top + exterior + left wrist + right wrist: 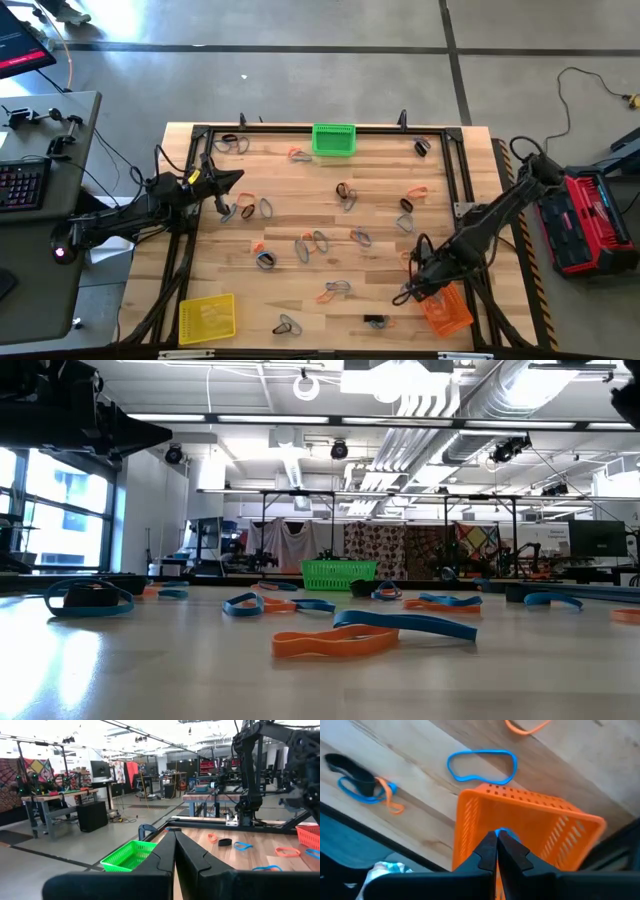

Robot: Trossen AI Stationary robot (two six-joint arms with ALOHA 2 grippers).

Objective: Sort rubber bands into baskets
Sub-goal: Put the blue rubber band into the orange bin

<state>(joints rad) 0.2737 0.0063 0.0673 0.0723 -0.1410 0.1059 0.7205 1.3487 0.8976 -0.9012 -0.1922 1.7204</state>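
Orange, blue and black rubber bands (336, 289) lie scattered, floppy.

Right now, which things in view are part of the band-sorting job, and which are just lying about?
Part of the job:
rubber bands
green basket
yellow basket
orange basket
left gripper, shut
right gripper, shut

Just lying about:
keyboard
red case

Wooden plank worktop (330, 260) edged by black metal frame (455, 170). Red and black case (590, 220) on grey floor, right of worktop. Keyboard (22, 185) on grey side desk (40, 270), left. Workbenches, hanging patterned fabrics (385, 550) in room behind.
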